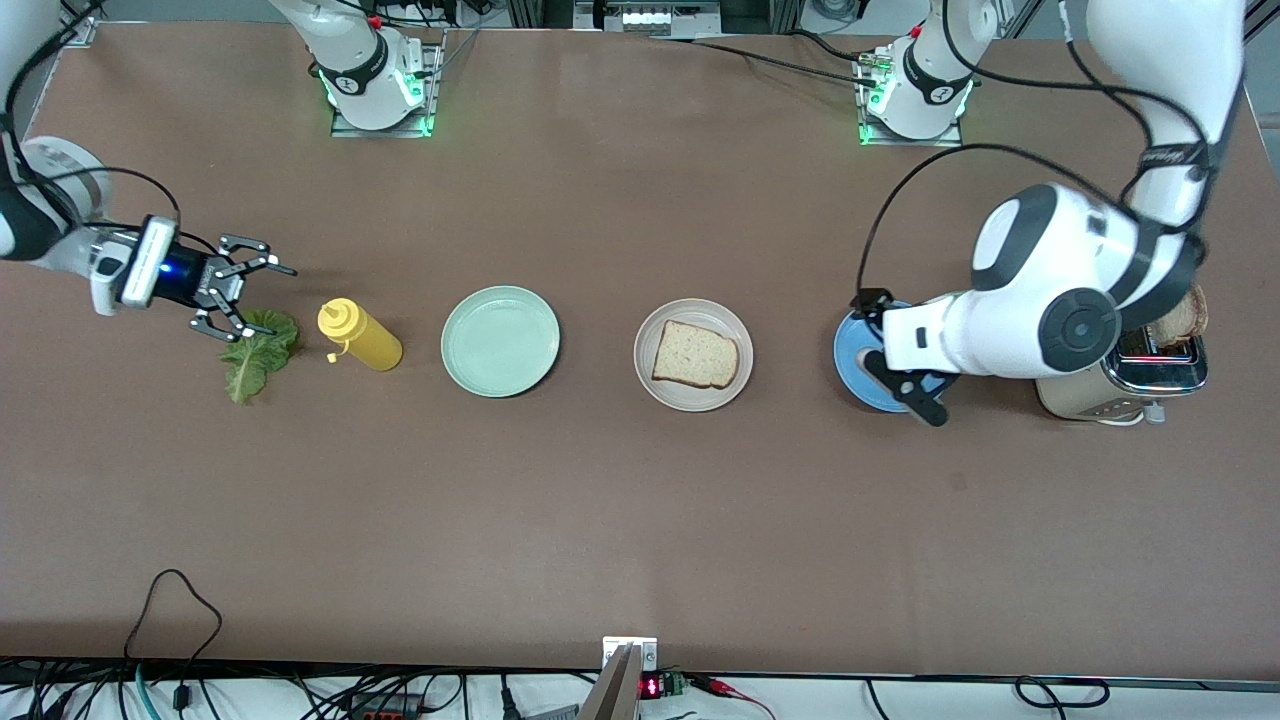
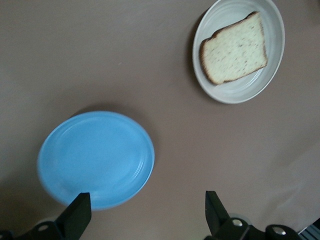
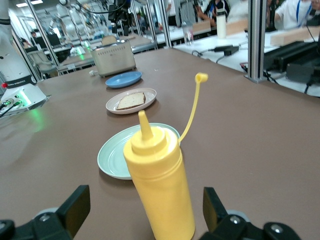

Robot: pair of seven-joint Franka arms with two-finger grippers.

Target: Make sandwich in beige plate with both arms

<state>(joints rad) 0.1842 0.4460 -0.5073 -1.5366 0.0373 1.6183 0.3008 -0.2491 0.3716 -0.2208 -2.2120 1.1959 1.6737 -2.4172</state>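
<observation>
Across the brown table [image 1: 640,520], both end effectors gape wide, holding nothing, lab benches around

The left arm [image 1: 1050,310] covers part of the blue plate [image 1: 855,350] and the toaster [image 1: 1160,375]; the slice in the toaster [image 1: 1188,315] shows only partly

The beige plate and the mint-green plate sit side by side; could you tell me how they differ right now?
The beige plate carries one toast slice; the mint-green plate carries nothing. The beige plate looks slightly smaller than the mint-green plate. The mint-green plate lies toward the right arm's end, beside the yellow bottle; the beige plate lies toward the blue plate. Both are round and rimmed.
</observation>
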